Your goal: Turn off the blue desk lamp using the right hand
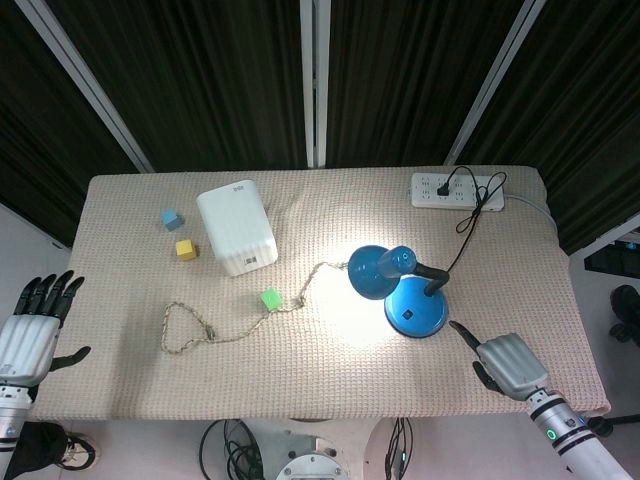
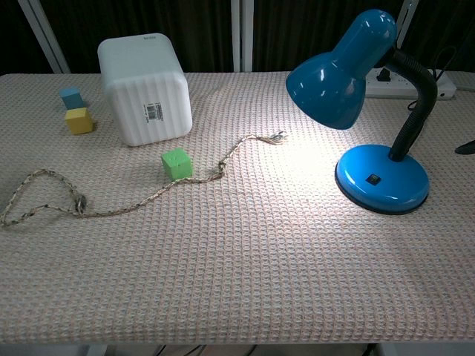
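The blue desk lamp [image 1: 416, 310] stands right of the table's middle, its shade [image 1: 372, 272] casting a bright pool of light on the cloth. A small black switch [image 2: 373, 179] sits on top of its round base [image 2: 382, 185]. My right hand [image 1: 510, 365] hovers over the table's front right, a short way right of and nearer than the base. Most of its fingers are curled in, and one finger [image 1: 461, 329] points toward the base without touching it. In the chest view only a dark fingertip [image 2: 466, 147] shows at the right edge. My left hand [image 1: 30, 335] hangs with spread fingers beyond the table's left edge.
A white box [image 1: 237, 227], a green cube [image 1: 270, 298] and a looped rope [image 1: 200, 330] lie left of the lamp. Blue [image 1: 171, 218] and yellow [image 1: 185, 249] cubes sit at the far left. The lamp's cord runs to a power strip [image 1: 457, 190] at the back right.
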